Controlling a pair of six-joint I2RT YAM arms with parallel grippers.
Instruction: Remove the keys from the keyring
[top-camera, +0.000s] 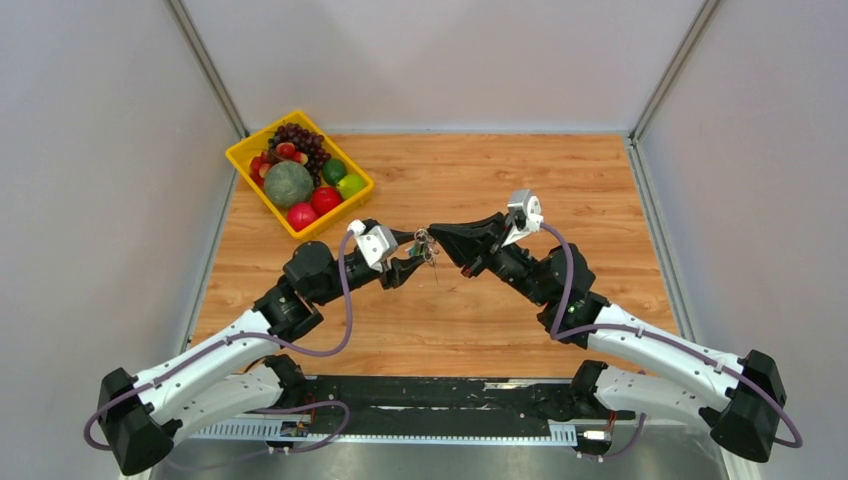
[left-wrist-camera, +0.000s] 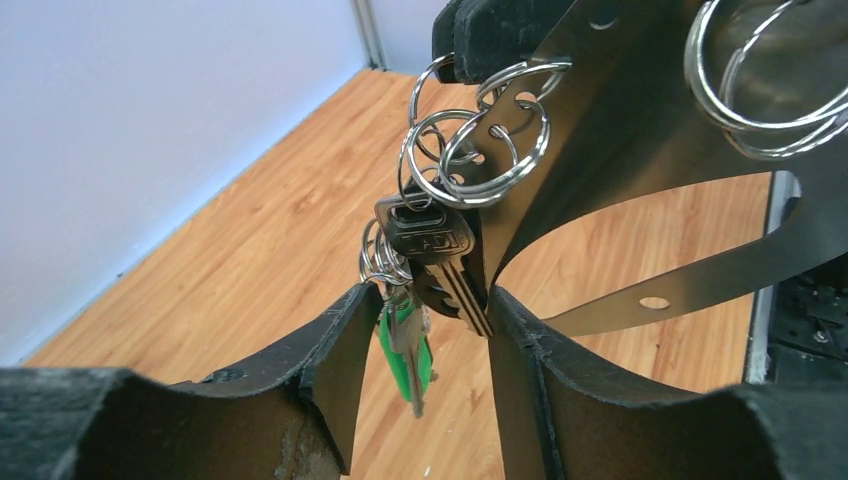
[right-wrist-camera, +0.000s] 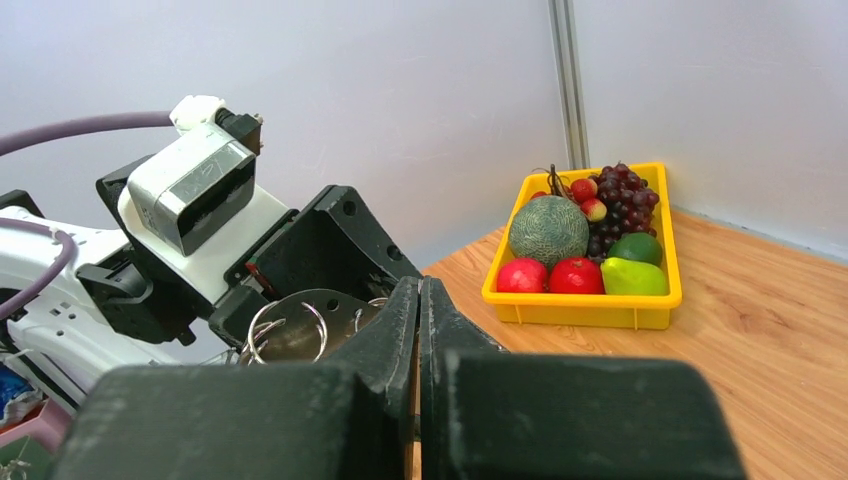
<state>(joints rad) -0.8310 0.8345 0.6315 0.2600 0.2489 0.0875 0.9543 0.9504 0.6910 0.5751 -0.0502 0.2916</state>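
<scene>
The keys (left-wrist-camera: 432, 243) hang in a bunch from linked silver rings, the keyring (left-wrist-camera: 470, 150). One key has a black head and one carries a green tag (left-wrist-camera: 405, 350). A shiny metal plate (left-wrist-camera: 620, 130) with holes hangs with them. My right gripper (top-camera: 432, 236) is shut on the rings from above; in its own view the jaws (right-wrist-camera: 420, 285) press together and some rings show beside them. My left gripper (left-wrist-camera: 435, 295) is half open and closing round the bunch. Its right finger touches the black-headed key's blade and its left finger touches the small rings. Both grippers meet above mid-table, with the keys (top-camera: 425, 246) between them.
A yellow basket (top-camera: 245, 160) of fruit stands at the back left of the wooden table and also shows in the right wrist view (right-wrist-camera: 580, 300). Grey walls close in the sides and the back. The arms' bases and a black rail lie along the near edge.
</scene>
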